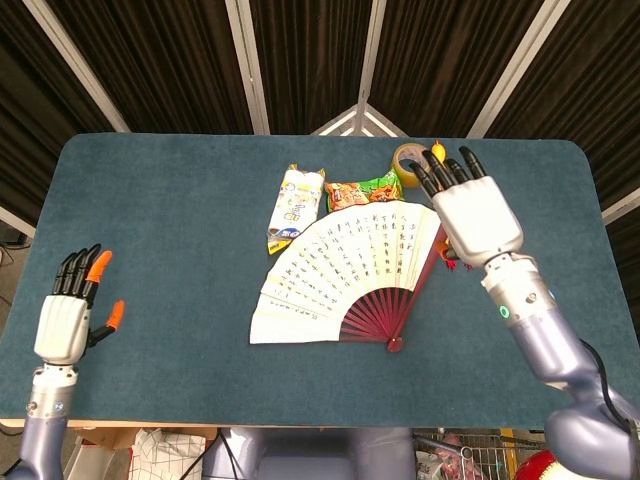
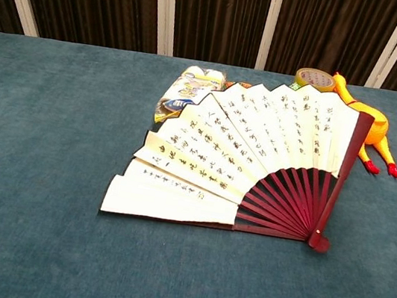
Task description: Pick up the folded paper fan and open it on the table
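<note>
1. Fingers of the right hand (image 1: 475, 215) are spread and hold nothing; the hand hangs palm-down just right of the fan's right edge, above the yellow toy, and it touches nothing beneath it.
2. Paper fan (image 1: 345, 280) lies spread flat on the tabletop (image 1: 160, 220), its white leaf with black writing fanned toward the left and far side, its red ribs (image 2: 288, 201) gathering at a pivot at the near right. Judging by how it lies, the opening looks done, and the empty hand fits with a release.
3. From the chest view the fan's right guard stick (image 2: 341, 179) runs from the pivot up toward the far side, and no hand shows in that view, so the fan rests on its own.
4. Behind the fan's far edge sit a white snack packet (image 1: 295, 205), an orange and green snack bag (image 1: 362, 195), a roll of tape (image 2: 315, 79) and a yellow rubber chicken (image 2: 373, 135); the leaf overlaps the packets' near ends, probably because the fan spread toward them.
5. Far off at the near left corner, the left hand (image 1: 68, 315) is held about level with its fingers apart and empty, well clear of the fan, seemingly kept out of the way.
</note>
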You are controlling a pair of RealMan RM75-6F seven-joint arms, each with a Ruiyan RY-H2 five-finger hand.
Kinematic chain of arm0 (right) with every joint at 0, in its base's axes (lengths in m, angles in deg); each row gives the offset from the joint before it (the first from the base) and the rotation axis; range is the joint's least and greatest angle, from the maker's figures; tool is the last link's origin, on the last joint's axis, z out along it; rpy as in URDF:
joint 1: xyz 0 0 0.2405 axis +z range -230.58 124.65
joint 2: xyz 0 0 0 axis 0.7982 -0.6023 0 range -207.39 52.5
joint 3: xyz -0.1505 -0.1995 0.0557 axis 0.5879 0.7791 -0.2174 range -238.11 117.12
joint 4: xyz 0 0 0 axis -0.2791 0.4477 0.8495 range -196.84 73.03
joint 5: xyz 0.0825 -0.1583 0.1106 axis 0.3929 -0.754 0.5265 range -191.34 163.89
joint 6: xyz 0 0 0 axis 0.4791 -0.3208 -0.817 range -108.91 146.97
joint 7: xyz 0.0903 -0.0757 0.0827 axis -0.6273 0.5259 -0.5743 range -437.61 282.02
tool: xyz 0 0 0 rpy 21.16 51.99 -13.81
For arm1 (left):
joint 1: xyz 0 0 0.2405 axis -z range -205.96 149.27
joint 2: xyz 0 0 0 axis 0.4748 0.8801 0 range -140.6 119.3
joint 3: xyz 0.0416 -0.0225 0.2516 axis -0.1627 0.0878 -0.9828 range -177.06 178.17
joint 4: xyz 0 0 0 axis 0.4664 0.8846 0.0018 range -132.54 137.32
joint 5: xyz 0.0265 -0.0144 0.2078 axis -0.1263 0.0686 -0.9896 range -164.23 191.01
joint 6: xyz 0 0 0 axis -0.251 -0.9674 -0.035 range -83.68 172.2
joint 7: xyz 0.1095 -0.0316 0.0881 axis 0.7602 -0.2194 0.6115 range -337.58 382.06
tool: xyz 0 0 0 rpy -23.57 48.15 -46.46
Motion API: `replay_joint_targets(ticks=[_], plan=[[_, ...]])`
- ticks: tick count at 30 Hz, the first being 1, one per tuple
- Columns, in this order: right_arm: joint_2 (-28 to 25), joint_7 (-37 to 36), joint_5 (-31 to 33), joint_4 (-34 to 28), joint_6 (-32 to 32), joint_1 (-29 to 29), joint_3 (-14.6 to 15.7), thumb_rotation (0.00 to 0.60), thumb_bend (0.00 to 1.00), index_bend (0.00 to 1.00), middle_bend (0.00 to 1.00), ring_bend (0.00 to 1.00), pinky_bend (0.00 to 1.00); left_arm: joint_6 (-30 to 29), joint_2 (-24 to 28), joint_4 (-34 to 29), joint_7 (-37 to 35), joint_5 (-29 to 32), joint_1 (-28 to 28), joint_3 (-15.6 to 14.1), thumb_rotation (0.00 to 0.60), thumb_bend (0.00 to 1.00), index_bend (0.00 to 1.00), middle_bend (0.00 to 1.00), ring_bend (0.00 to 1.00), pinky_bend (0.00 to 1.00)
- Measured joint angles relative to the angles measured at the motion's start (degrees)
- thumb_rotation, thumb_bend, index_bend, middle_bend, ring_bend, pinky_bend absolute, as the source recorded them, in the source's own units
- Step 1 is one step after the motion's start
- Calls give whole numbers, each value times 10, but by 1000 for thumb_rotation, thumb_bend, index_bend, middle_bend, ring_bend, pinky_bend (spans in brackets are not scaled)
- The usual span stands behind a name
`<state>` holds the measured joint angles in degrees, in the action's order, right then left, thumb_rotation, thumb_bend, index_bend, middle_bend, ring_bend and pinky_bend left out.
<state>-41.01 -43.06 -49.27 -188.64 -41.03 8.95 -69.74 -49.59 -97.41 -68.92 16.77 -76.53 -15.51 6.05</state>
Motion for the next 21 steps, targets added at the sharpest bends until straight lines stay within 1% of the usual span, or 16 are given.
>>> replay_joint_targets(ticks=[2, 5, 8, 9, 12, 15, 18, 21], plan=[[2, -31, -36, -9, -20, -27, 1, 600, 237, 0, 23, 150, 36, -7, 11, -18, 12, 2, -6, 1, 600, 556, 57, 0, 0, 0], [13, -70, -123, -18, -59, -84, 13, 600, 237, 0, 23, 150, 36, -21, 33, -59, 29, 2, -18, 0, 600, 556, 53, 0, 0, 0], [34, -114, -228, -14, -102, -151, 37, 600, 236, 0, 23, 149, 36, -35, 61, -107, 49, 1, -33, -3, 600, 554, 54, 0, 0, 0], [45, -133, -271, -8, -121, -181, 48, 600, 236, 0, 24, 149, 36, -39, 70, -122, 55, 0, -37, -4, 600, 553, 54, 0, 0, 0], [82, -180, -366, 21, -173, -263, 81, 600, 236, 0, 24, 149, 36, -44, 104, -165, 75, -3, -53, -16, 600, 549, 54, 0, 0, 0], [125, -217, -427, 70, -223, -328, 109, 600, 237, 0, 24, 149, 36, -42, 131, -197, 97, -3, -65, -26, 600, 547, 54, 0, 0, 0], [163, -240, -459, 118, -258, -374, 128, 600, 236, 0, 24, 150, 36, -39, 143, -208, 104, -1, -72, -28, 600, 531, 53, 0, 0, 0], [197, -252, -483, 157, -292, -413, 139, 600, 236, 0, 24, 149, 36, -36, 147, -208, 103, 7, -75, -25, 600, 525, 49, 0, 0, 0]])
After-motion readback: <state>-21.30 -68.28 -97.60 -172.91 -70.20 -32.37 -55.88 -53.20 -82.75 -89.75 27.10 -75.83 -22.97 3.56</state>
